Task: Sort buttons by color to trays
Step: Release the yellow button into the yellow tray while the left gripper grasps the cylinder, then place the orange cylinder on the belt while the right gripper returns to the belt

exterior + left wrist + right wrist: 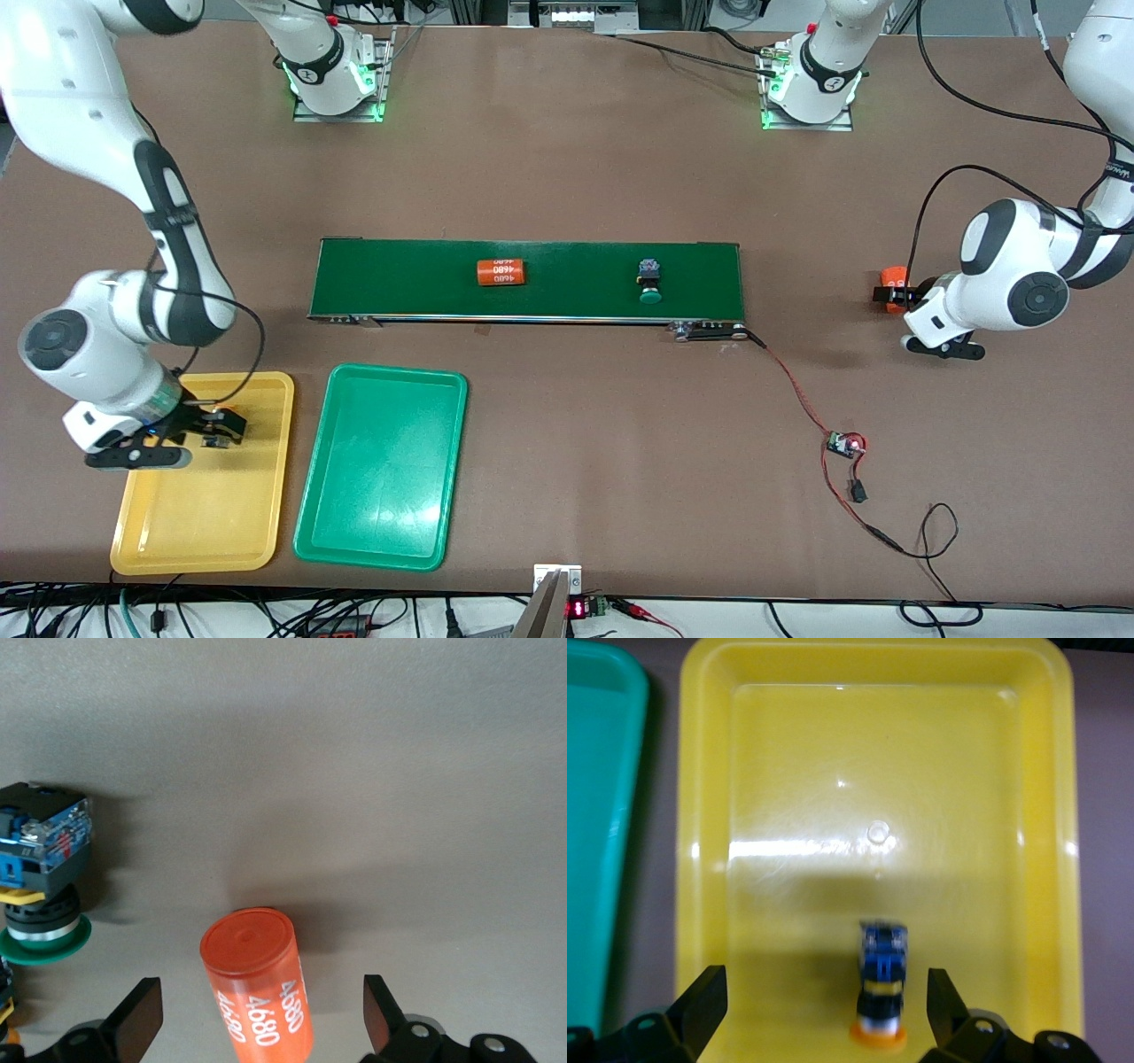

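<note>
My right gripper (213, 427) (824, 1005) hangs open low over the yellow tray (204, 532) (877, 771). A button (881, 988) with a yellow-orange cap lies in that tray, loose between the spread fingers. The green tray (381, 478) (594, 815) lies beside the yellow one, with nothing in it. A green-capped button (652, 282) rests on the conveyor belt (532, 310). My left gripper (889, 297) (263, 1019) is open over the bare table at the left arm's end. There an orange cylinder (257, 988) lies under its fingers, with another green-capped button (40, 877) beside it.
A second orange cylinder (501, 272) printed 4680 lies on the dark-green belt, toward the right arm's end. A small circuit board (846, 443) with red and black wires trails across the table from the belt's end toward the front camera.
</note>
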You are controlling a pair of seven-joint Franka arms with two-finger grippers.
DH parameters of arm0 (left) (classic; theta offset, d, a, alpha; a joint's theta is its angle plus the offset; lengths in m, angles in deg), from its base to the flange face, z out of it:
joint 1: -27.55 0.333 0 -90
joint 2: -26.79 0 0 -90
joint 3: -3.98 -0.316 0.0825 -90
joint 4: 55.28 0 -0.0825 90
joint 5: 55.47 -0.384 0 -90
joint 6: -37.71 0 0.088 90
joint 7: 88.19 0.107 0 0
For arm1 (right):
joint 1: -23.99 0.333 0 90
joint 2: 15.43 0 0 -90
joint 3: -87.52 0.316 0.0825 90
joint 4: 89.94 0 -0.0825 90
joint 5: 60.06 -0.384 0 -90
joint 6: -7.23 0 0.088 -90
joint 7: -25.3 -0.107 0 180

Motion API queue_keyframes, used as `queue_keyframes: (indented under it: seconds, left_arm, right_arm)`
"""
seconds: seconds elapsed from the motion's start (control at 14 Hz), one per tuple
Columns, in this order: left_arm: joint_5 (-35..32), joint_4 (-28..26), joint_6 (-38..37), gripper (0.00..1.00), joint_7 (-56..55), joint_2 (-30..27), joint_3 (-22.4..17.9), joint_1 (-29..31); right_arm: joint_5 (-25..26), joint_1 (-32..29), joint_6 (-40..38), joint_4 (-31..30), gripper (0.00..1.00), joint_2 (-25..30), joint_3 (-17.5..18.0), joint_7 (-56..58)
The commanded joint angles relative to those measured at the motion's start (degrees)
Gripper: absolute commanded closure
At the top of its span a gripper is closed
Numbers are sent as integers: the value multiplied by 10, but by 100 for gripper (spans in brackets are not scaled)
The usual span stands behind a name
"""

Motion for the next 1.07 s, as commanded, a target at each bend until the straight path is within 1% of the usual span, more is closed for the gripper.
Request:
queue_keyframes:
  seconds: [0.0,0.14,0.29,0.36,0.43,0.5,0.57,0.71,1.0]
  left_arm:
    - [-18,-19,16,12,10,11,11,35]
    - [-18,-20,16,40,10,24,12,49]
    - [-18,-19,15,65,10,26,13,53]
    - [-19,-19,16,72,10,27,14,52]
    - [-18,-17,16,76,10,27,14,51]
    - [-18,-14,15,79,10,26,17,51]
    - [-18,-11,10,80,10,20,21,49]
    - [-18,10,-2,80,8,13,50,52]
    - [-12,103,-148,80,4,13,131,41]
  right_arm:
    - [-9,17,-125,-21,0,80,0,-44]
    - [-9,25,-227,-24,0,126,0,-84]
    - [-21,24,-306,-48,0,183,0,-122]
    - [-23,24,-320,-49,0,202,0,-122]
    - [-23,25,-339,-49,0,216,0,-122]
    - [-23,28,-355,-49,0,221,-1,-122]
    - [-23,29,-372,-49,0,229,0,-120]
    - [-23,25,-405,-44,0,236,0,-115]
    - [-21,18,-408,-29,0,228,-1,-94]
